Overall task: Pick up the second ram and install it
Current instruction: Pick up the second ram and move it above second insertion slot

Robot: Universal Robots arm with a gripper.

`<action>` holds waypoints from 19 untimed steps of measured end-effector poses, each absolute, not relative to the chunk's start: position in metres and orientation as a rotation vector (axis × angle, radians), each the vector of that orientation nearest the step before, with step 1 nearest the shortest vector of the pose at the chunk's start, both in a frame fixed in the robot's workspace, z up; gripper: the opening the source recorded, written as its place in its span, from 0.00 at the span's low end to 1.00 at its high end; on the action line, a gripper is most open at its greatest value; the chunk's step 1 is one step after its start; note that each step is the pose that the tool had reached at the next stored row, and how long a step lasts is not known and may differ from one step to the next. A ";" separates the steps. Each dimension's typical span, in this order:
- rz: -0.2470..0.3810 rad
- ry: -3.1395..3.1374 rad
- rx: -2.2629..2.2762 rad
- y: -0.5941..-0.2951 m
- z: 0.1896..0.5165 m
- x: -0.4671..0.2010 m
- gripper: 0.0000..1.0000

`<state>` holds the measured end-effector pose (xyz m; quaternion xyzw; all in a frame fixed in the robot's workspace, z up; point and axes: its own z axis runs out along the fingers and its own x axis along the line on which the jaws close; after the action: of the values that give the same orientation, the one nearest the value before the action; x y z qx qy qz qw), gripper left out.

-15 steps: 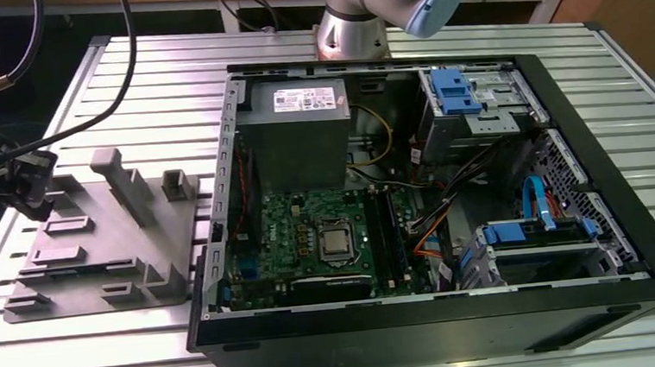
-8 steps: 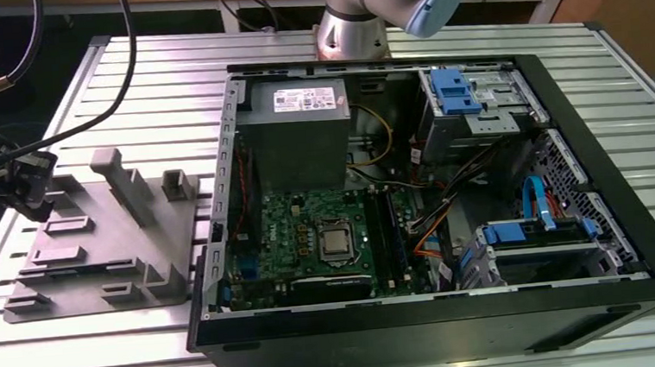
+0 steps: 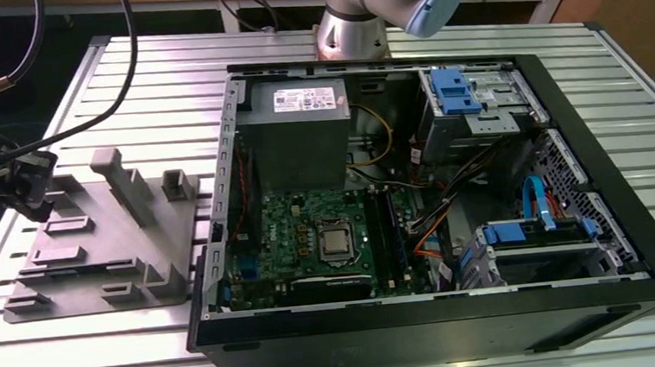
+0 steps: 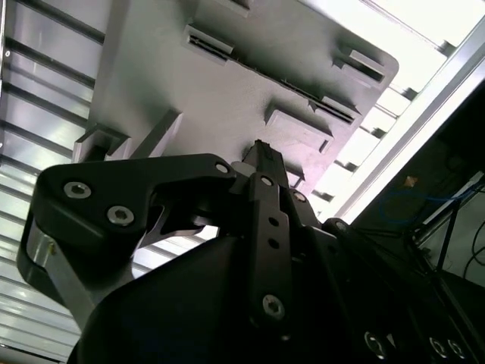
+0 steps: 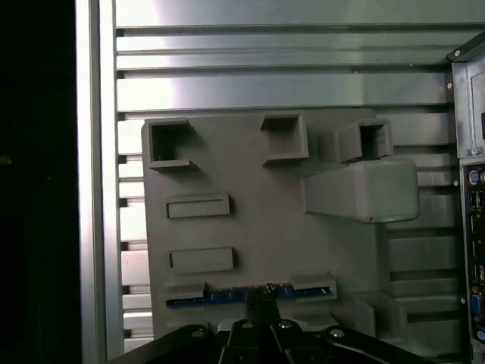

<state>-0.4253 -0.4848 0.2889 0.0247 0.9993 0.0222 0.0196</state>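
The second ram (image 5: pixel 220 296) is seen on edge in a slot of the grey tray (image 5: pixel 265 227), held between two low blocks. In the first wrist view the gripper (image 5: pixel 265 290) is set over the ram's middle, its fingers drawn narrow and pinched on the board. In the exterior view the tray is laid on the slatted table (image 3: pixel 157 65) at nine o'clock of the open computer case (image 3: pixel 430 319). The gripper is placed at the tray's nine o'clock edge.

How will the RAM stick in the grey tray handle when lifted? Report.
The second ram sits on edge, slotted in the tray: thin, so probably light and stiff. Only a narrow edge shows; freed, it would likely tip over.
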 end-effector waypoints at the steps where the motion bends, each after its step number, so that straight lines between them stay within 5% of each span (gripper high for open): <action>1: 0.069 3.102 0.052 -0.485 0.289 -0.425 0.07; 19: 0.079 3.076 -0.458 -0.485 0.284 -0.425 0.07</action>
<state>-0.4253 -0.4848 0.2836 -0.1472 0.9887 0.0252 0.0155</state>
